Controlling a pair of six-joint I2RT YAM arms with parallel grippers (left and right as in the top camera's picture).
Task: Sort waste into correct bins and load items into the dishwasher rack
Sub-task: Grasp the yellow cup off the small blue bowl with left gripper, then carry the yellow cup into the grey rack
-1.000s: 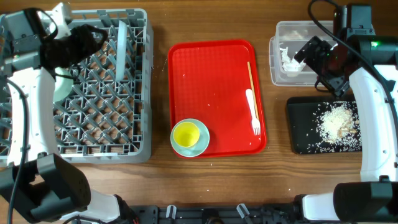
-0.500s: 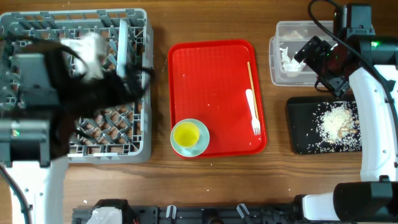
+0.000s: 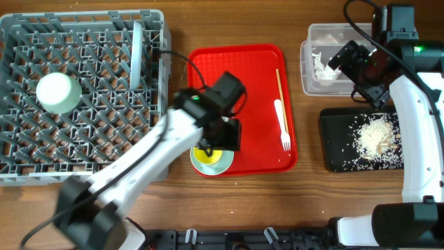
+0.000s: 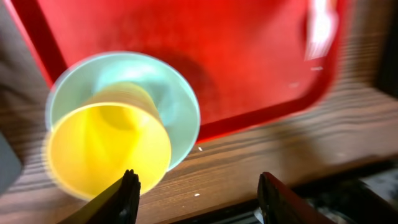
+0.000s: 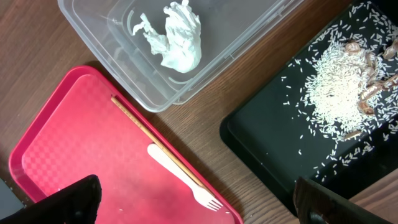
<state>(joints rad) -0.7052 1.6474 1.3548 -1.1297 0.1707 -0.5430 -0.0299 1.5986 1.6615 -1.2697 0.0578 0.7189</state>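
**Left tool open over the yellow cup; right tool open above the bins**

Overhead, the grey rack [image 3: 83, 139] fills the upper left of the table [image 3: 243, 201]. An upturned bowl [image 3: 59, 92] sits on the pegs at its left side. A plate [image 3: 137, 52] stands on edge near its upper right corner.

The red tray [image 3: 243, 83] lies in the middle of the frame. At its lower left corner a second bowl [image 3: 220, 164] overlaps the tray's rim, and the cup [image 3: 207, 154] stands inside it. The left arm reaches in from the lower left and ends right above the cup.

In the left wrist view, the left tool [image 4: 199, 182] is spread wide and holds nothing. One finger [image 4: 127, 190] shows at the bottom edge, just in front of the cup [image 4: 109, 149]. The other finger is well off to the right, over bare wood. Whether the near finger touches the cup cannot be told.

On the right side of the red tray, the fork [image 3: 282, 125] lies lengthwise with its tines toward the lower edge. A thin wooden stick [image 3: 279, 83] lies just beside it.

The tub [image 3: 309, 69] sits at the upper right with the tissue [image 3: 322, 67] inside. The black tray [image 3: 340, 149] is just below it and holds a heap of rice [image 3: 374, 135] with a few brownish bits.

In the right wrist view, the right tool [image 5: 196, 185] is wide apart and empty, hanging above the tub, the black tray and the fork.
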